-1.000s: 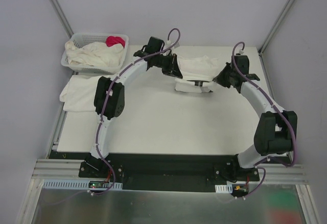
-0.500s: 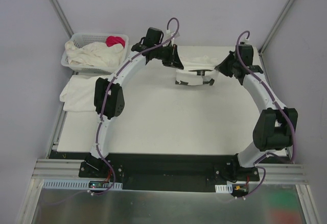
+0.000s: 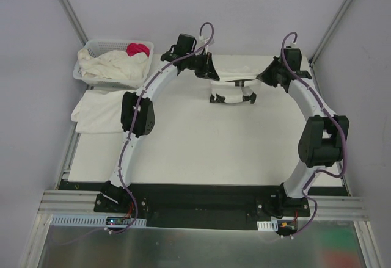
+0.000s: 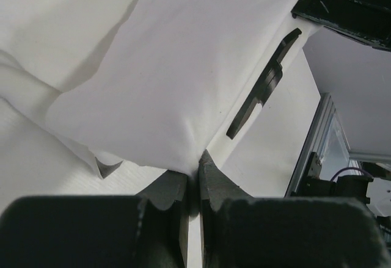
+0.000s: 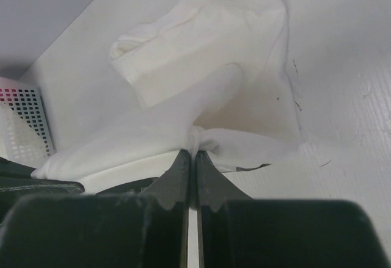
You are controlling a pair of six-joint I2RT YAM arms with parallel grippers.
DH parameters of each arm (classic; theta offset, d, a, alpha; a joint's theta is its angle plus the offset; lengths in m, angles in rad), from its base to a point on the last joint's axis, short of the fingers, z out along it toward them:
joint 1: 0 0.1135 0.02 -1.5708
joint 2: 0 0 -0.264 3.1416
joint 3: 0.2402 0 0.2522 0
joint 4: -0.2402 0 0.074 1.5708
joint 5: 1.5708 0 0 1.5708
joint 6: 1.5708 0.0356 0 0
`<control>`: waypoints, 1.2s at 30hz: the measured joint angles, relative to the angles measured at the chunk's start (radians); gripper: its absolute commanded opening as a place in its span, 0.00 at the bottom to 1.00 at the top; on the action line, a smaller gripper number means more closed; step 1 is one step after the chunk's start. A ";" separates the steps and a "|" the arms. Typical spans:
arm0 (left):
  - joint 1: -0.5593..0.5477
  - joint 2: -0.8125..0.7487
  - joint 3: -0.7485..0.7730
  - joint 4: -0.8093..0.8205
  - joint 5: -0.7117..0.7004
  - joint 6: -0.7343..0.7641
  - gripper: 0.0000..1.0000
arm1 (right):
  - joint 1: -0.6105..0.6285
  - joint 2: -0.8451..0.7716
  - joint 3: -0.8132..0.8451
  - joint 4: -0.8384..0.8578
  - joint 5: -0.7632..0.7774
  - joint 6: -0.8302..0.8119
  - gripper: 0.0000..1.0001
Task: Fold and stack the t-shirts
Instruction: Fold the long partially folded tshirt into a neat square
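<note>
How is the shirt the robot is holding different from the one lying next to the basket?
The held shirt hangs above the table, pinched by the left gripper and the right gripper, jaws shut. The resting shirt beside the basket lies flat, and nothing touches it. The held shirt is at the far middle, and the resting shirt is at the left edge. Both are plain white.

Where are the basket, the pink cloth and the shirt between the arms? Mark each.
basket (image 3: pixel 113 41): top view, back rim.
pink cloth (image 3: pixel 138 49): top view, its middle.
shirt between the arms (image 3: pixel 235 72): top view, middle of the fabric.
</note>
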 measured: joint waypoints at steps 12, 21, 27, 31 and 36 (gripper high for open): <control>0.042 0.056 0.029 0.094 -0.003 -0.034 0.03 | -0.005 0.195 0.189 -0.005 -0.043 -0.013 0.01; 0.047 0.056 0.000 0.206 -0.003 -0.084 0.03 | -0.021 0.306 0.257 0.035 -0.080 -0.022 0.01; 0.047 0.067 -0.052 0.287 0.001 -0.156 0.03 | -0.031 0.352 0.283 0.059 -0.097 -0.018 0.01; 0.046 0.093 -0.053 0.351 0.009 -0.208 0.06 | -0.048 0.394 0.314 0.063 -0.115 -0.006 0.01; 0.047 0.141 -0.052 0.409 0.021 -0.258 0.31 | -0.062 0.469 0.388 0.063 -0.117 0.005 0.01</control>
